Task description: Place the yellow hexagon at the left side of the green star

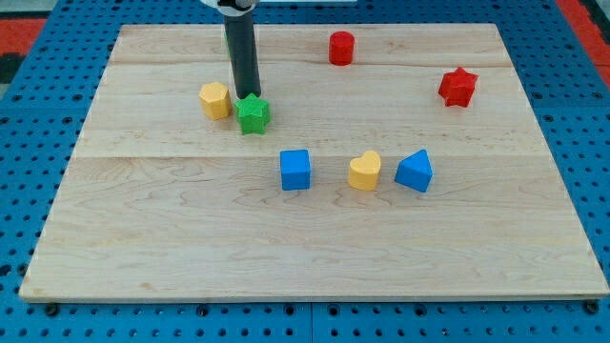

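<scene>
Wooden bench [315, 248]: a pale board of joined planks, filling most of the view and resting on a blue perforated surface [29, 114] that shows around its edges.

Rod [241, 52]: a straight dark shaft entering from the view's top, left of centre, and standing upright. My tip [252, 96] sits at the upper edge of the green star, touching it or very nearly so. The arm carries no hand, so no open or closed state applies.

Blue triangular block [415, 171]: right of centre, just right of the yellow heart.

Blue cube [295, 170]: near the middle of the bench, below and to the right of the green star.

Yellow heart [364, 171]: between the blue cube and the blue triangular block, the three forming a rough row.

Red star [457, 87]: toward the view's upper right, well apart from the other blocks.

Green star [253, 114]: upper left of centre, directly below my tip.

Yellow hexagon [215, 99]: just beside the green star, on that star's left in the view and slightly higher; a narrow gap appears to separate the two.

Red cylinder [341, 48]: near the view's top edge, right of the rod.
</scene>
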